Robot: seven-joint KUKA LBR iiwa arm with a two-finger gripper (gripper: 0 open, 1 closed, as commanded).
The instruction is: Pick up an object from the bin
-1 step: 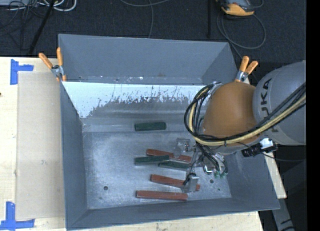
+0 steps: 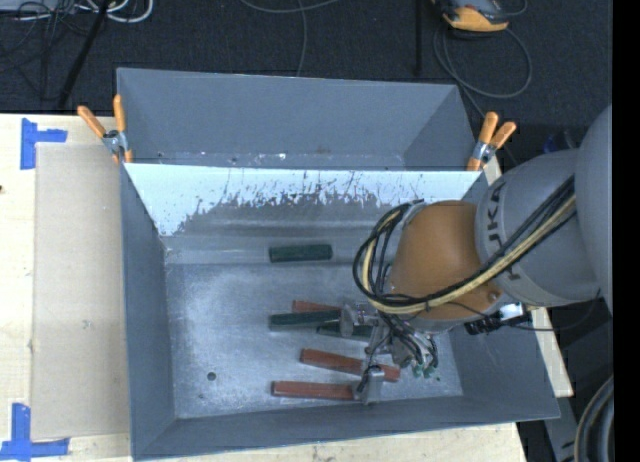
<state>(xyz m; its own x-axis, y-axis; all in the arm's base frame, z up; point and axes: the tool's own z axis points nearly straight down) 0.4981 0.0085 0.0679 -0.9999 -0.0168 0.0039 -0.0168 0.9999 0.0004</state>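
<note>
My gripper (image 2: 359, 354) is low in the bin's front right part, under the arm's orange cover. Its fingers stand open, one fingertip (image 2: 347, 323) to the rear and the other (image 2: 368, 384) to the front. A red-brown flat bar (image 2: 330, 359) lies between them on the floor, its right end running under the gripper. Another red-brown bar (image 2: 310, 389) lies just in front, touching the front fingertip. A dark green bar (image 2: 298, 320) lies to the left of the rear fingertip, with a reddish bar (image 2: 314, 306) just behind it.
A second dark green bar (image 2: 300, 252) lies apart near the back slope of the bin. The arm and its cables cover the bin's right side. The left third of the floor is bare metal.
</note>
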